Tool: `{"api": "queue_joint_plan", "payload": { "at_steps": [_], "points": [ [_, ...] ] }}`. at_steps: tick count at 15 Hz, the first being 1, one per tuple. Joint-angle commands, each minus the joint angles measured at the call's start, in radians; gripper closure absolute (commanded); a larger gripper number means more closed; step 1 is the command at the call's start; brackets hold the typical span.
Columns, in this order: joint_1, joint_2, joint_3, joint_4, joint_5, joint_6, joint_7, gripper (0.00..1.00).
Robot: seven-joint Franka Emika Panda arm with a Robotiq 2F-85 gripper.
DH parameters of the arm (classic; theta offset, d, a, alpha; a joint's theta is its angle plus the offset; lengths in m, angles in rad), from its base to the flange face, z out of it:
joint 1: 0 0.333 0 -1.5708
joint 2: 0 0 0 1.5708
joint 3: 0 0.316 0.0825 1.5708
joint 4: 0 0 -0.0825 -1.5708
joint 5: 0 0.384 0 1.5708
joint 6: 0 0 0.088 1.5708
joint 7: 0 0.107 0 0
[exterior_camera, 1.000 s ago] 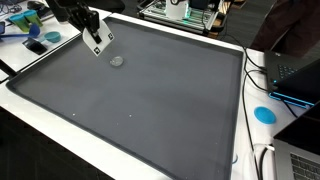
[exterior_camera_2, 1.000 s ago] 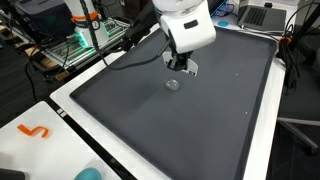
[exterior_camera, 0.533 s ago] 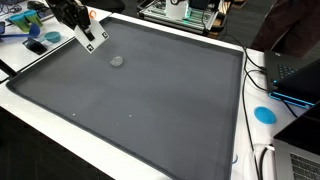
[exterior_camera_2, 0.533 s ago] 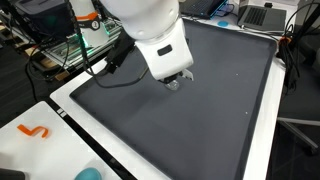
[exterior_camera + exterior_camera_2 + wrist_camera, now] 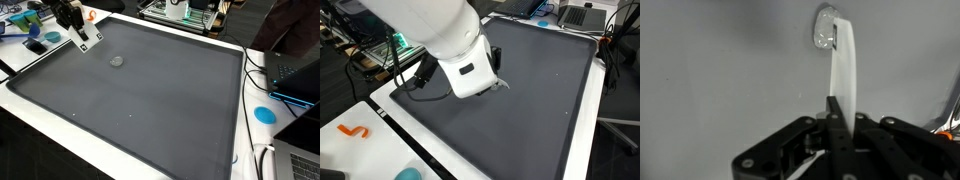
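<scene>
A small clear round object (image 5: 117,61) lies on the dark grey mat (image 5: 150,100), apart from everything else. My gripper (image 5: 84,40) hangs over the mat's far left corner, a short way to the left of that object and off the surface. In the wrist view the gripper (image 5: 841,50) shows its black fingers (image 5: 845,75) shut with a thin flat white piece between them. The clear object (image 5: 824,27) shows just beyond the white piece's end. In an exterior view the arm's white body (image 5: 450,50) hides the object and most of the gripper.
White table border (image 5: 40,110) rings the mat. Laptops (image 5: 300,75), cables and a blue disc (image 5: 264,114) sit at the right. Blue items (image 5: 36,46) lie at the left corner, an equipment rack (image 5: 185,10) behind. An orange squiggle (image 5: 355,131) lies on a separate white side table.
The arm has swung away from the clear object toward the mat's corner, and its body now covers the object in an exterior view. The fingers stayed shut on the white piece. The object has not moved.
</scene>
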Motion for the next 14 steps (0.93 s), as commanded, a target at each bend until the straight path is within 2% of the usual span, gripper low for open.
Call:
{"api": "queue_joint_plan", "payload": {
  "at_steps": [1, 14],
  "points": [
    [-0.014, 0.016, -0.009, 0.018, 0.019, -0.012, -0.019, 0.99],
    [0.000, 0.003, -0.040, 0.016, -0.023, 0.004, 0.021, 0.99]
  ]
}}
